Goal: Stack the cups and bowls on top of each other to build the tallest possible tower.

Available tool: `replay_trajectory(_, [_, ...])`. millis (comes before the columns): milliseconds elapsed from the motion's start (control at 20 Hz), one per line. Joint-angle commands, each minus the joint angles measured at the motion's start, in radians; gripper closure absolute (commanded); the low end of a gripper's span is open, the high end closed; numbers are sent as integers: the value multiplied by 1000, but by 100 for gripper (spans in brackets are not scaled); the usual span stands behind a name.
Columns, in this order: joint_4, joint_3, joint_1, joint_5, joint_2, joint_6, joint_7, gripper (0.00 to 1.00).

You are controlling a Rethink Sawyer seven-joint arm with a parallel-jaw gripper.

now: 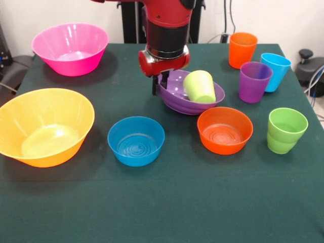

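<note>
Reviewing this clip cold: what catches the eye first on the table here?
The red and black arm comes down at top centre, its gripper at the left rim of the wide purple bowl, which sits tilted with a lime-yellow cup lying on its side inside. Next are the two big bowls on the left: the pink bowl at the far corner and the yellow-orange bowl nearer the camera.

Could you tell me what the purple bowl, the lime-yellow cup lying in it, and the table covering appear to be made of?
The purple bowl looks like glossy moulded plastic: light spots glint inside it. The lime-yellow cup seems smooth plastic with a softer sheen. The table covering looks like matte dark green cloth, showing no glare.
</note>
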Motion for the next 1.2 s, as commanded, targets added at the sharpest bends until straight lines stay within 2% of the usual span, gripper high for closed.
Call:
replay_trajectory(50, [-98, 38, -23, -125, 82, 55, -168, 100])
replay_trajectory(750, [-100, 54, -48, -137, 85, 36, -191, 100])
replay_trajectory(1200, [-82, 120, -142, -154, 77, 53, -287, 100])
